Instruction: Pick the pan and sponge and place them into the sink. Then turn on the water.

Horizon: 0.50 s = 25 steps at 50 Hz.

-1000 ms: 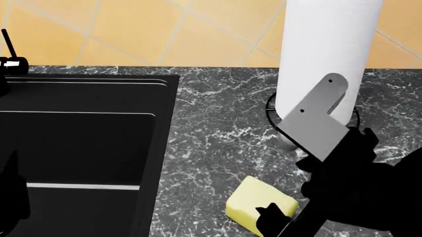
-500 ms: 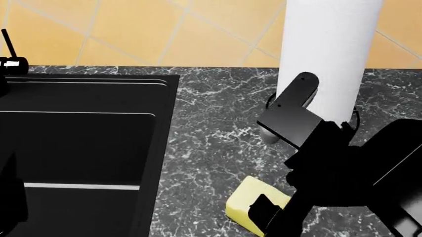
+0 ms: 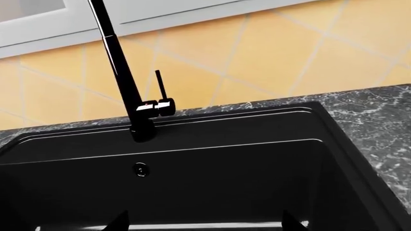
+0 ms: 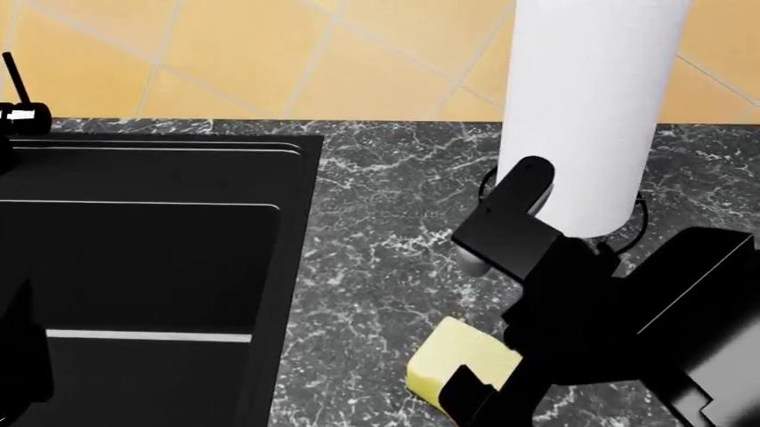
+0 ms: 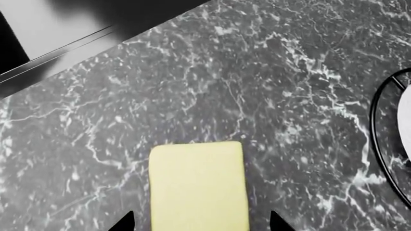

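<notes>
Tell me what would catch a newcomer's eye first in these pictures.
The pale yellow sponge stands out most, lying on the dark marbled counter right of the sink, with the right gripper open on either side of it. Behind it rises a tall white paper towel roll, and a slim black faucet stands at the sink's back rim.

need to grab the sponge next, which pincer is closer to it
Right. The right pincer hangs directly over the sponge on the counter, fingertips either side and open. The left pincer is over the sink, facing the faucet, well away from the sponge.
</notes>
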### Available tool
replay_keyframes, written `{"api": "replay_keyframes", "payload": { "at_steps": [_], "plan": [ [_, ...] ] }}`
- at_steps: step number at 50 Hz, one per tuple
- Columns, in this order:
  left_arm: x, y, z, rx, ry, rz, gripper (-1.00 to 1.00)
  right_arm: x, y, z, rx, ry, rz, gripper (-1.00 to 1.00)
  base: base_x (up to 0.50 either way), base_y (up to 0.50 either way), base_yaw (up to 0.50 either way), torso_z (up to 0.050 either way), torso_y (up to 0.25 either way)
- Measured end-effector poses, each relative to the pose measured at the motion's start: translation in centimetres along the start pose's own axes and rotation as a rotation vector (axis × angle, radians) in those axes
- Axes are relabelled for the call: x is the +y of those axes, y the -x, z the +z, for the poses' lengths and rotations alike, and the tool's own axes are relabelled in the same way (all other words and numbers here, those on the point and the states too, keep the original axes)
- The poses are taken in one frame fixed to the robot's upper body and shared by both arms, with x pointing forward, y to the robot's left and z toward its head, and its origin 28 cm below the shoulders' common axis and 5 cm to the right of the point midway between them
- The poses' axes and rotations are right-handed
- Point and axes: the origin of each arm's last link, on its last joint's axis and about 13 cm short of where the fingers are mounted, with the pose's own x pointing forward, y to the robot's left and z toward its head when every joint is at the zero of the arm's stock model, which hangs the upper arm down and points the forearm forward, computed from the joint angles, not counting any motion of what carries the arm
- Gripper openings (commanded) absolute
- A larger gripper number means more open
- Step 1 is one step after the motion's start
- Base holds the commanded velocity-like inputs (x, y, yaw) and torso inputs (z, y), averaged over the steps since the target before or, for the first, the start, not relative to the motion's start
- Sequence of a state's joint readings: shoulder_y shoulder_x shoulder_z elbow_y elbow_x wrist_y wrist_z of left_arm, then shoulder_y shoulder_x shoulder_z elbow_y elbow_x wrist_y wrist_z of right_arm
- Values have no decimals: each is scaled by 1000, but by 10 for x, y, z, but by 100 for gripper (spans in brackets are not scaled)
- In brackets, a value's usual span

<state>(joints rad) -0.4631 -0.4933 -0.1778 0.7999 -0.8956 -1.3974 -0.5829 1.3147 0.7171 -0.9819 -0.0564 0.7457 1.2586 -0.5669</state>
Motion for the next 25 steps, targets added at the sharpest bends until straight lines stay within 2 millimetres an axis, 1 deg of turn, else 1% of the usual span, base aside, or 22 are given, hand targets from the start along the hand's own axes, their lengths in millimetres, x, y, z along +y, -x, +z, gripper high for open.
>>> {"api": "replay_keyframes", "payload": {
  "at_steps": [25],
  "plan": [
    [3,1,-3,2,-9,-2,100,-1,-19,-10,37,-30,36,100,0,0,0,0,0]
  ]
}}
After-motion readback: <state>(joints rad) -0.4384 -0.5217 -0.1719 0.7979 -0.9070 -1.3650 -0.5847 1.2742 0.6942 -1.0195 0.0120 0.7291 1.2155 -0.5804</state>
